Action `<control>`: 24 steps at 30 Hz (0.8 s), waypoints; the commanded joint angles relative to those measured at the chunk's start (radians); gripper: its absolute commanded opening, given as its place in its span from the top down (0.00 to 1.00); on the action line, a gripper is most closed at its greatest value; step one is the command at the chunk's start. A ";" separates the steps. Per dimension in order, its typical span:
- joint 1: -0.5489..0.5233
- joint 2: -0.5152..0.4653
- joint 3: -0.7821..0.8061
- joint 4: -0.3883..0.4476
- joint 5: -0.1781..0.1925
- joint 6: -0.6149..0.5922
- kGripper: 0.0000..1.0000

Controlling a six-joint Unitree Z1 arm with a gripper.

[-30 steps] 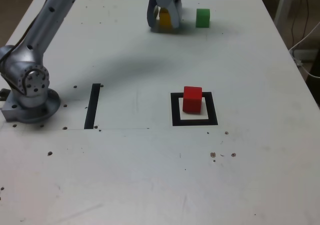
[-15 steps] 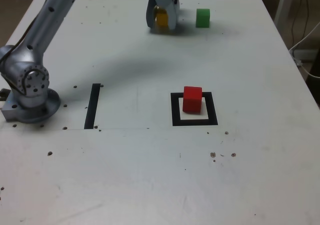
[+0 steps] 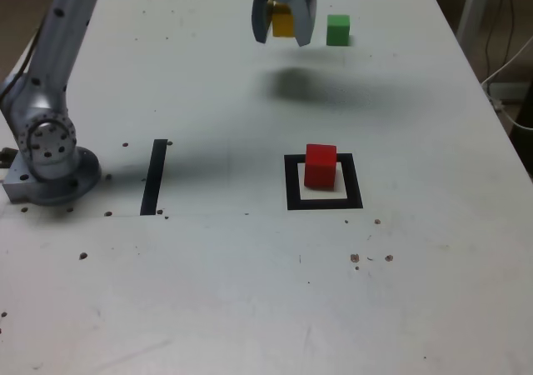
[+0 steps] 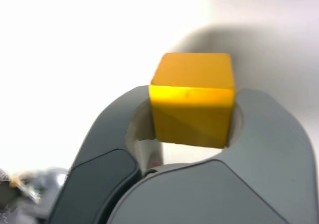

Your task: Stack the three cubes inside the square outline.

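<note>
I see the white table with the arm rising from its base at the exterior view's left. The black square outline sits mid-table with the red cube inside it, toward the far edge. My gripper is clamped tight on the yellow cube, held clear above its shadow at the far end, just beside the green cube. I'd carry it high over the red one, square the faces, lower until they meet, then let go, since a skewed drop could knock the red cube off the square
</note>
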 commanded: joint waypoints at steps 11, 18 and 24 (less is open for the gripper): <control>-0.283 -0.157 0.202 -0.067 -0.115 -0.246 0.71; -0.428 -0.168 0.257 -0.101 -0.138 -0.363 0.71; -0.506 -0.162 0.267 -0.117 -0.150 -0.421 0.71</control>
